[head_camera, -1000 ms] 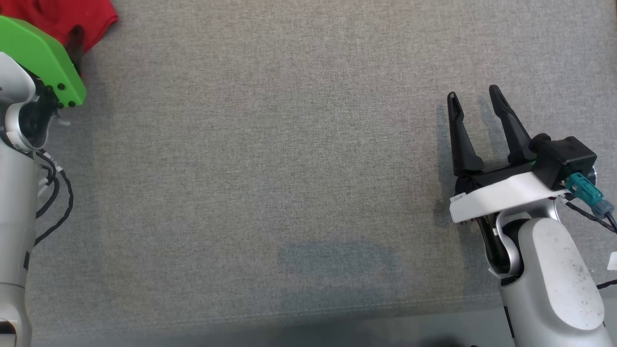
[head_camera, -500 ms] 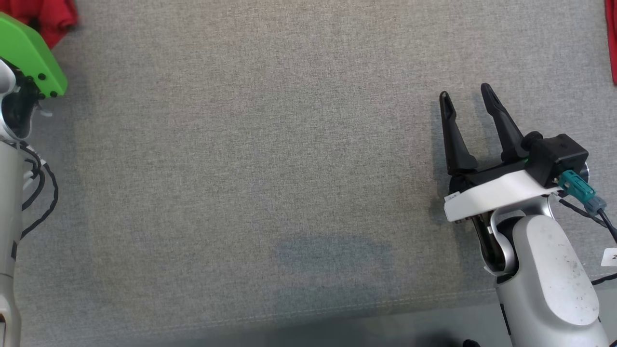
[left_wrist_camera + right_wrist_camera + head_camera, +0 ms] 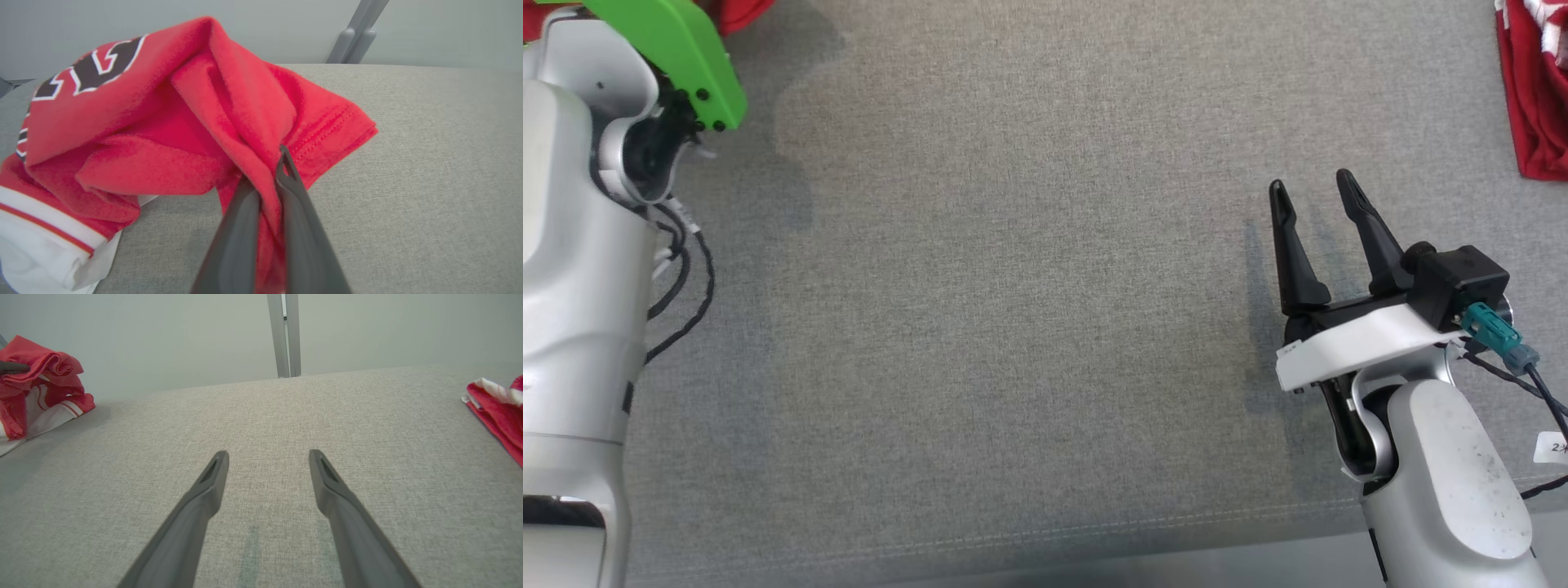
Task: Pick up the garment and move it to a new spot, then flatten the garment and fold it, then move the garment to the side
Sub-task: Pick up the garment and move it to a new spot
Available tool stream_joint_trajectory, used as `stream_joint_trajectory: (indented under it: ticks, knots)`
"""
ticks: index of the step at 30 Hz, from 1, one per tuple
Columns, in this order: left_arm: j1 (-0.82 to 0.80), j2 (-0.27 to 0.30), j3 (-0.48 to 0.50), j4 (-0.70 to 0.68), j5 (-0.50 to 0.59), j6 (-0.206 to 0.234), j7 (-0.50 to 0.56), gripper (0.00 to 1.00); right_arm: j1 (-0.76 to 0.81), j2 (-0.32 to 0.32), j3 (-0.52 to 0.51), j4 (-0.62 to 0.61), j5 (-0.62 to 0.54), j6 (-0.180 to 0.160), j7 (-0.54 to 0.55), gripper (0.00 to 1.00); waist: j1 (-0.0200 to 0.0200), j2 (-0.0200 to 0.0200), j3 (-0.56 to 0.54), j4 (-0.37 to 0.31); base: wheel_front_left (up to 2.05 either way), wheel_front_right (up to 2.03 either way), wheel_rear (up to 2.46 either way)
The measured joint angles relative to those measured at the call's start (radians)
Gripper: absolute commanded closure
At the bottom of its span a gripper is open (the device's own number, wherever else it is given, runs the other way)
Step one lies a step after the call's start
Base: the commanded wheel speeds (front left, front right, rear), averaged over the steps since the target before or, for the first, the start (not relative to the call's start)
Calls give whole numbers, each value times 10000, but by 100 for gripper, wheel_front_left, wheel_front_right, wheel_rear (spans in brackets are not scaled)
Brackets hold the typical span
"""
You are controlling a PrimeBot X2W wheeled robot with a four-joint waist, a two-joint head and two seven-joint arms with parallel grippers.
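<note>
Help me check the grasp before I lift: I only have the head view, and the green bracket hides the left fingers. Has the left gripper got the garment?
Observer: Yes. In the left wrist view the left gripper is shut on a fold of the red garment.
Operator: Where on it is the pinch?
Observer: Just beside a stitched hem, with red cloth running down between the fingers.
Operator: Is it all off the table?
Observer: No. In the right wrist view its white striped part rests on the grey table, below the pinched fold.
</note>
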Motion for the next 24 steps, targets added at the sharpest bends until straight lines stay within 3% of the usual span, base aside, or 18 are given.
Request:
stream_joint_trajectory:
  ticks: [6, 8, 14, 20, 24]
  knots:
    - [413, -700, -115, -713, -408, 59, 322, 100, 232, 4, 40, 196, 94, 0, -4, 0, 0, 0, -600, -24, 0, 0, 0]
    - [906, -1350, -184, -1114, -713, 347, 522, 100, 377, 0, 4, 284, 128, 0, -10, 0, 0, 0, -972, -77, 0, 0, 0]
    - [1719, -2307, -658, -1555, -878, 817, 347, 100, 638, -2, -115, 453, 247, 0, -2, 0, 0, 0, -1505, -250, 0, 0, 0]
    - [2385, -2627, -1547, -1605, -1264, 1323, -625, 100, 644, -2, 21, 476, 351, 0, 13, 0, 0, 0, -1781, -819, 0, 0, 0]
    - [2519, -2646, -2685, -1904, -2516, 1958, -1549, 100, 655, -2, 161, 535, 382, 0, 44, 0, 0, 0, -1865, -1312, 0, 0, 0]
